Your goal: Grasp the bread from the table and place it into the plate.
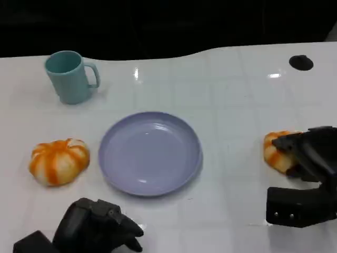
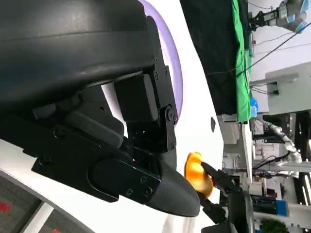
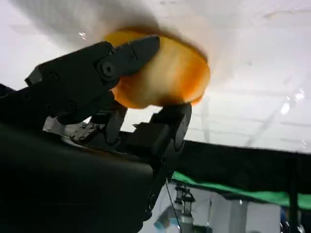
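An orange bread (image 1: pixel 276 149) lies on the white table at the right, apart from the lilac plate (image 1: pixel 150 153) in the middle. My right hand (image 1: pixel 310 155) grips it from the right, with black fingers (image 3: pixel 92 73) over one side and another finger (image 3: pixel 172 121) under the other. The right wrist view shows the bread (image 3: pixel 170 73) up against the table surface. My left hand (image 1: pixel 100 226) rests at the lower left, in front of the plate, fingers closed and holding nothing. In the left wrist view the bread (image 2: pixel 197 174) shows far off, with the plate's rim (image 2: pixel 175 73) beyond my left hand (image 2: pixel 121 145).
A teal mug (image 1: pixel 71 76) stands at the back left. A round orange-and-white pumpkin-shaped thing (image 1: pixel 58 161) lies left of the plate. A small black disc (image 1: pixel 301 62) sits at the back right. Bare white table lies between the plate and the bread.
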Tool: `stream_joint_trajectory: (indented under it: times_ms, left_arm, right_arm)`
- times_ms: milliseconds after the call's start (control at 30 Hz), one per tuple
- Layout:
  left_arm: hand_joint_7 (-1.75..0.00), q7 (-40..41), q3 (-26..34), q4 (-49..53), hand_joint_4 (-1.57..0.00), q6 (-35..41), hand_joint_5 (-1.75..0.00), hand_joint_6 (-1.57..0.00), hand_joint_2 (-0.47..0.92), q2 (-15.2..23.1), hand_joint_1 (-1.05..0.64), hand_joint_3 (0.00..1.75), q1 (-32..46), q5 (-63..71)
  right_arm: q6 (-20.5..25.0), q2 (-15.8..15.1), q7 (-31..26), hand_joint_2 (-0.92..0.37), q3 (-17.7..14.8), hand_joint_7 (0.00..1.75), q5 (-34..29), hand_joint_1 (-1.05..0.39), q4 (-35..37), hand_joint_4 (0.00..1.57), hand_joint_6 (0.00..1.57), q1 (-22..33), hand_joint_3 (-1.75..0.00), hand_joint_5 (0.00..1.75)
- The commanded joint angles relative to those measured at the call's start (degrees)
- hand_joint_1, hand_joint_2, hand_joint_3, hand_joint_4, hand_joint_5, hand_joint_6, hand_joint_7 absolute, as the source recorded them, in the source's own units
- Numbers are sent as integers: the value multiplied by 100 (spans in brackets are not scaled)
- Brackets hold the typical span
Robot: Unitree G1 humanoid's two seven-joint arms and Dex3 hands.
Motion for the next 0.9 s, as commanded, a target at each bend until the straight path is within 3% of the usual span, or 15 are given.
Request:
stream_joint_trajectory:
  times_ms: [33,67,167,433,600,633,700,800,900]
  left_arm:
    - [-24,-27,49,-60,-142,10,-68,-157,91,80,-105,0,37,-68]
    - [-24,-18,48,-63,-142,12,-68,-157,91,82,-105,0,38,-58]
    - [-24,-6,46,-55,-142,-2,-68,-157,91,79,-105,0,35,-43]
    - [-25,5,41,-54,-142,21,-68,-157,90,68,-105,0,32,-39]
    - [-25,47,36,-33,-142,-2,-68,-157,91,63,-105,0,21,9]
    - [-25,48,37,-30,-142,-2,-68,-157,91,61,-105,0,18,9]
    - [-25,29,37,-23,-142,-12,-68,-157,91,62,-105,0,14,-5]
    - [-25,-28,39,-11,-142,0,-68,-157,90,57,-105,0,9,-63]
    - [-24,-41,43,2,-142,23,-68,-157,90,54,-105,0,1,-86]
  right_arm:
    - [-216,-88,-317,-85,80,77,104,-2,271,87,118,-106,0,173]
    - [-230,-89,-376,-84,97,95,95,-2,280,86,109,-108,0,174]
    - [-226,-101,-503,-82,124,117,84,-2,189,85,97,-87,0,174]
    - [-718,-123,-1197,-81,98,128,174,1,-313,96,99,17,-1,175]
    - [-1128,-60,-1207,-82,46,142,386,4,-982,102,97,165,-7,175]
    - [-1174,-43,-1164,-70,36,142,430,4,-1111,103,97,195,-31,175]
    - [-1255,13,-988,-32,33,144,540,2,-1440,104,97,261,-107,175]
    - [-1368,120,-746,-19,38,146,712,4,-1758,104,96,318,-134,174]
    - [-1559,323,-532,-15,70,148,916,6,-1849,106,96,283,-146,174]
